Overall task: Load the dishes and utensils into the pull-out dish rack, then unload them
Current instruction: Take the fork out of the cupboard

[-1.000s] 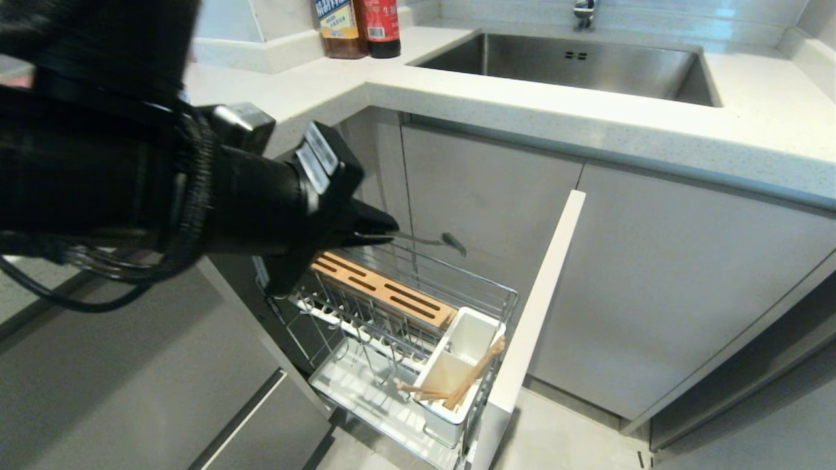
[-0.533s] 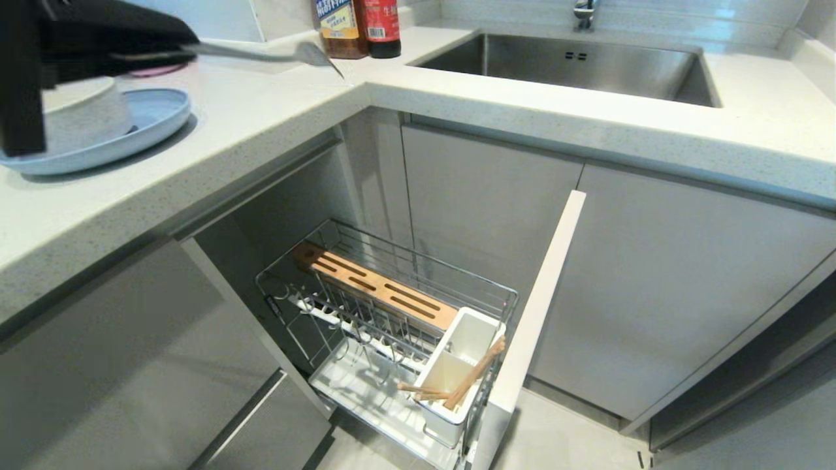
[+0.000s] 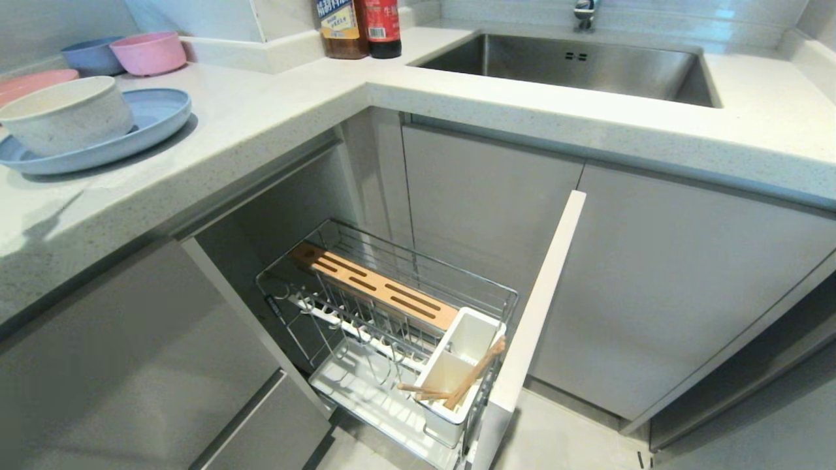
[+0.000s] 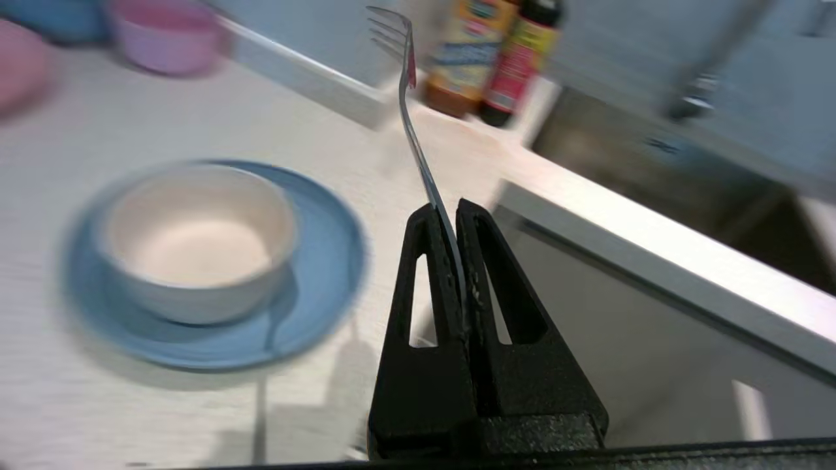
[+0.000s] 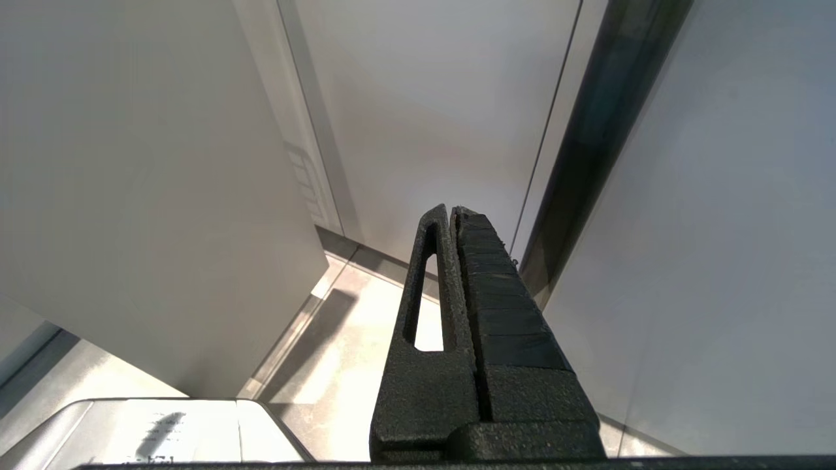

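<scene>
My left gripper (image 4: 445, 212) is shut on the handle of a silver fork (image 4: 408, 98), whose tines point away over the counter. It hangs above the countertop beside the off-white bowl (image 4: 196, 241) that sits on the light-blue plate (image 4: 320, 281). In the head view neither arm shows; the bowl (image 3: 65, 114) and plate (image 3: 153, 117) lie at the counter's left. The pull-out dish rack (image 3: 392, 326) stands open below, with wooden chopsticks (image 3: 467, 382) in its white utensil holder (image 3: 457, 365). My right gripper (image 5: 450, 215) is shut on nothing, parked low by the cabinet fronts.
A pink bowl (image 3: 149, 52), a blue bowl (image 3: 91, 57) and a pink plate (image 3: 29, 81) sit at the counter's far left. Two bottles (image 3: 358, 26) stand by the steel sink (image 3: 575, 62). The rack's pale front panel (image 3: 535, 313) juts out from the cabinets.
My left arm rose from above the rack to the counter with the fork and left the head view to the left. The rack and chopsticks stayed put.
</scene>
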